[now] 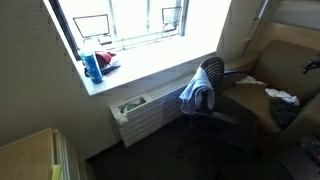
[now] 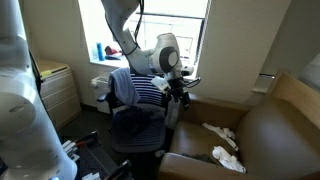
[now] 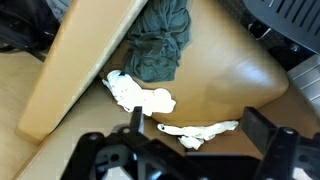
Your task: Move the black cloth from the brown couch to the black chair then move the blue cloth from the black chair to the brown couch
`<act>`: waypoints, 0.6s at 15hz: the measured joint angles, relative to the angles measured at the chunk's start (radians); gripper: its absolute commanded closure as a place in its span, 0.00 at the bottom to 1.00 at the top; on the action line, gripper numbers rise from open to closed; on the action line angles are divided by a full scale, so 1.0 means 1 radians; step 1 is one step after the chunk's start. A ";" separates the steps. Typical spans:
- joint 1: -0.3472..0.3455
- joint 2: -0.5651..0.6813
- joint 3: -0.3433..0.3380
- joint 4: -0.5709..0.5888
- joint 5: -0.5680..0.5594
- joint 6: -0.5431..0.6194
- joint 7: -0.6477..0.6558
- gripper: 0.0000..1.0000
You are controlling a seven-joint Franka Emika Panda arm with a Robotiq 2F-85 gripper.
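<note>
On the couch (image 3: 235, 85) seat, close against its armrest, the black cloth (image 3: 160, 45) lies crumpled in the wrist view. Just beside it lie two white rags (image 3: 140, 95), one touching its lower edge, one nearer to the gripper (image 3: 192, 118). The gripper hangs above the seat with its jaws wide apart and nothing between them. In an exterior view the gripper (image 2: 182, 90) is between the chair (image 2: 135, 135) and the couch (image 2: 270, 140). The blue cloth (image 2: 135, 88), with stripes, hangs over the chair back; it shows in both exterior views. Behind the chair (image 1: 212, 70) is a bright window sill (image 1: 150, 62).
</note>
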 measured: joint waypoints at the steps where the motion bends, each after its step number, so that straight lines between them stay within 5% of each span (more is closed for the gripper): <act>1: 0.016 0.011 -0.014 0.006 0.010 -0.003 0.036 0.00; 9: 0.073 0.471 -0.066 0.294 0.413 0.027 0.202 0.00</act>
